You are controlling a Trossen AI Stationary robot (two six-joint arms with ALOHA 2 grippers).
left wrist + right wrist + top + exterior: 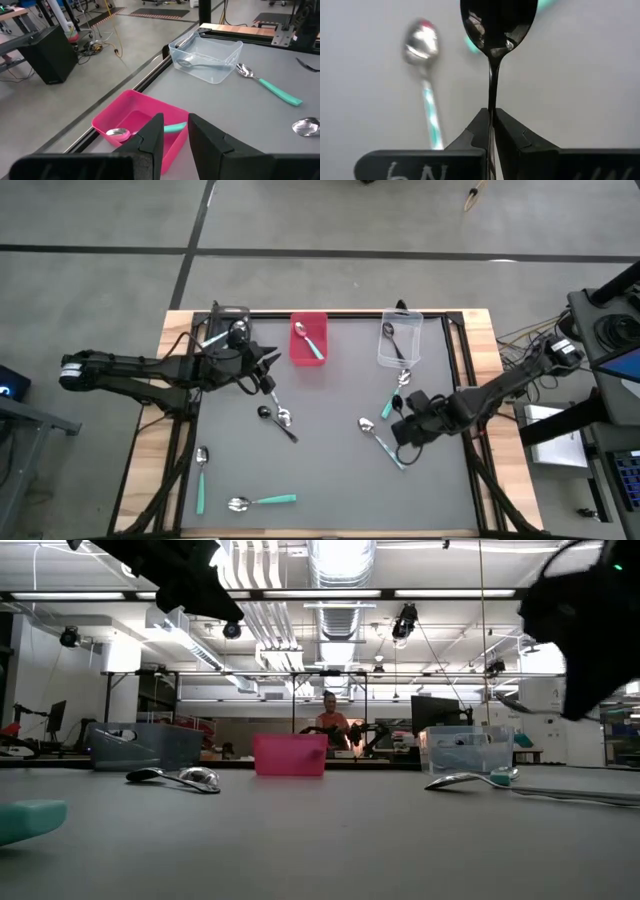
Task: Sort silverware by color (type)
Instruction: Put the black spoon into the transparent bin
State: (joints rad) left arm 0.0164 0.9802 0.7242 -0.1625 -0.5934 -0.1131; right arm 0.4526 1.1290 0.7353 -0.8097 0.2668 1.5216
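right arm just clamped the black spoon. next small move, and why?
Probably lift straight up, then carry toward the clear bin. The right tool is shut on the black spoon by its handle, and that bin seems to already hold a dark spoon; the pink bin holds a teal-handled one.

Open grey mat lies between my arms, with loose spoons (277,417) at the middle and the pink bin (308,340) and clear bin (400,341) along the far edge.

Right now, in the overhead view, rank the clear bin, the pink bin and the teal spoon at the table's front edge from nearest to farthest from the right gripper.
From the right gripper:
1. Clear bin, at the back edge, on its side of the table.
2. Pink bin, back edge, near the middle.
3. Teal spoon, front edge, towards the left arm's side.
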